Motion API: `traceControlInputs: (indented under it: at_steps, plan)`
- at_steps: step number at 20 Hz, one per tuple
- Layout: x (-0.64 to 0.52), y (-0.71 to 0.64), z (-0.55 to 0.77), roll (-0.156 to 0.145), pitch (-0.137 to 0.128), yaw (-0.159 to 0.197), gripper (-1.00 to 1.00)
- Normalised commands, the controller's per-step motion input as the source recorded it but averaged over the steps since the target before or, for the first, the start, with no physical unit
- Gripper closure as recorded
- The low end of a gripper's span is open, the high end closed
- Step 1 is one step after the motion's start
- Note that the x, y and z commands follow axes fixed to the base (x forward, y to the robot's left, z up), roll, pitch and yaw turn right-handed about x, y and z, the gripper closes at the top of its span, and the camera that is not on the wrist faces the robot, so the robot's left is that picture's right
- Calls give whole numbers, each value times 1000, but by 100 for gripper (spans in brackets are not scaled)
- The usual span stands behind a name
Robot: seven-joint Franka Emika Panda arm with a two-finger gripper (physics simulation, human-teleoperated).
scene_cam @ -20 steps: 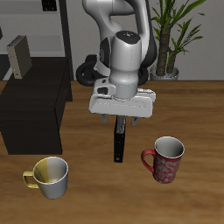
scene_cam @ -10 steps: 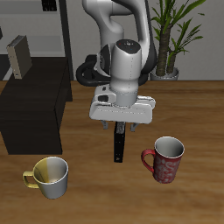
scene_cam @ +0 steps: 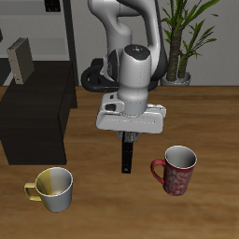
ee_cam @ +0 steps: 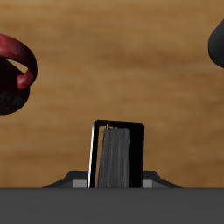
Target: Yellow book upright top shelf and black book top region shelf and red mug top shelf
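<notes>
1. Standing on end on the wooden desk (scene_cam: 210, 131), the black book (scene_cam: 127, 154) is thin, flat and dark; the wrist view shows its black cover wrapping grey page edges (ee_cam: 118, 158).
2. The end effector (scene_cam: 129, 136) sits directly over the book's upper end, and its fingers look closed on the book, though the hand's body hides most of the contact.
3. The red mug (scene_cam: 175, 170), dark and speckled with a side handle, stands just beside the book; a cream mug (scene_cam: 52, 188) is nearer the desk's front edge.
4. The yellow book (scene_cam: 20, 59) stands upright on the black shelf (scene_cam: 37, 117).
5. Compared with half a second ago, the hand has come lower onto the book; the book and mugs have not moved.
</notes>
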Motion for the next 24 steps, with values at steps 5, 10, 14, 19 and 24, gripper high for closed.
traceControlInputs:
  at_steps: [5,10,14,19,24]
  plan:
    - [-266,114,263,-31,-30,59,100]
    - [-590,383,635,-46,-59,63,100]
    - [-531,308,569,-12,-58,49,100]
    - [-551,510,386,-37,-10,51,100]
    - [-175,203,14,-137,12,31,100]
